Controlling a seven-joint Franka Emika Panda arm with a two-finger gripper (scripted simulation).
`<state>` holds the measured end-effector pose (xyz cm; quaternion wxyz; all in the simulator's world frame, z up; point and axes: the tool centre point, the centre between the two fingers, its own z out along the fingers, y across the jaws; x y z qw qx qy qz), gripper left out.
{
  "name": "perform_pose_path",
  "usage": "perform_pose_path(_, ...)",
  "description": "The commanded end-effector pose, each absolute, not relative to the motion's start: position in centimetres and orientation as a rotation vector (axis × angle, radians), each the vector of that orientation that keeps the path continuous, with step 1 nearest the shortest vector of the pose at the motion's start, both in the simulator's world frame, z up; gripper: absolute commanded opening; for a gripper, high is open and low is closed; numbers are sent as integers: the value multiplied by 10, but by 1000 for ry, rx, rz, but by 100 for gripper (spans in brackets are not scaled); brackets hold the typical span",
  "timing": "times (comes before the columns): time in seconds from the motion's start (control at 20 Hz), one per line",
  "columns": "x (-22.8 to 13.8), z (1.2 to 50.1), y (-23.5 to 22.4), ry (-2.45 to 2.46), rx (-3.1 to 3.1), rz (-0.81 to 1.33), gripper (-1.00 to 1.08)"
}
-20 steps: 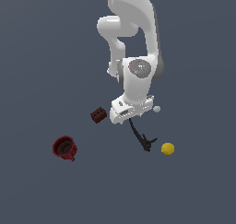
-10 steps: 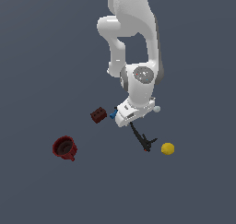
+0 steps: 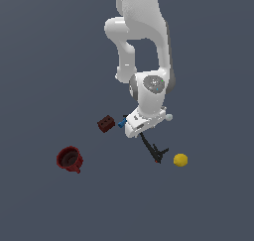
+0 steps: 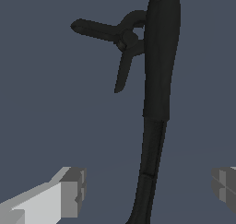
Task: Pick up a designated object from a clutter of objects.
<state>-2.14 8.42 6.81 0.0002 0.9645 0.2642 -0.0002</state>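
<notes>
The long black tool (image 3: 150, 148) lies on the floor, running from under my hand toward the yellow ball (image 3: 180, 159). In the wrist view the tool (image 4: 156, 80) runs lengthwise, with its thin part between my two fingers (image 4: 71, 191). My gripper (image 3: 140, 132) is open and straddles the thin end without touching it; in the wrist view the gripper (image 4: 147, 187) shows both pads well apart. The small black clamp (image 4: 115, 36) lies against the tool's thick end and also shows in the exterior view (image 3: 161, 151).
A dark red brick (image 3: 105, 123) and a tiny blue piece (image 3: 122, 122) lie at the hand's exterior-view left. A dark red cup (image 3: 69, 159) lies farther left. A tiny pale ball (image 3: 169, 117) sits by the hand's right side. The floor (image 3: 208, 200) is plain dark grey.
The hand has shifted slightly to the exterior view's right and settled over the tool's thin end. The blue piece has come out from behind it. The objects have not moved.
</notes>
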Motion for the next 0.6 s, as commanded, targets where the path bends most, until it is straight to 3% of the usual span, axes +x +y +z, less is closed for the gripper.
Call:
perform_pose_path(0.0, -22, 57, 84, 832, 3029, -1, 100)
perform_pose_path(0.5, -22, 30, 85, 834, 3029, 0, 100)
perform_pose_path(0.55, -22, 30, 85, 834, 3029, 0, -100)
